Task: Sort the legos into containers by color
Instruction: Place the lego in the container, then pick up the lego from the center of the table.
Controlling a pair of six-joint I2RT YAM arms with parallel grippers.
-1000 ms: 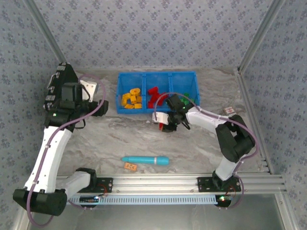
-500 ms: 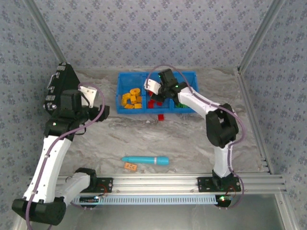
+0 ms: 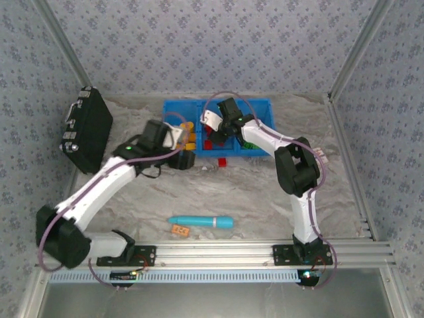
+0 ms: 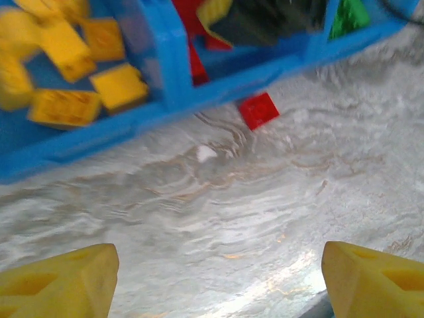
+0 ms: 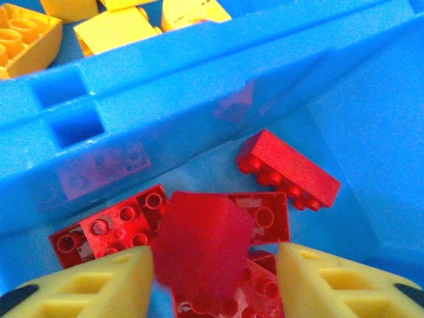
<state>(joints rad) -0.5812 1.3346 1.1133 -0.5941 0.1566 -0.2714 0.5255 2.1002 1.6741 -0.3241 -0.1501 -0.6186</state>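
Top external: the table (image 3: 265, 205) is carrying the bin (image 3: 252, 101). The left tool (image 4: 218, 278) is gaping wide, empty, near it. The right tool (image 5: 215, 265) is hanging wide over red legos (image 5: 106, 232) in the middle compartment. One red lego (image 3: 222, 161) is lying just outside.

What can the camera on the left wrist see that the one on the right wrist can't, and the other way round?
Left wrist camera, not the right: a small red studded brick lying on the marbled grey table just outside the blue plastic three-compartment bin, and a green brick in the end compartment. Right wrist camera, not the left: a blurred red brick between that wrist's spread yellow fingers. Both: the bin, its yellow bricks, and red bricks in the middle compartment.
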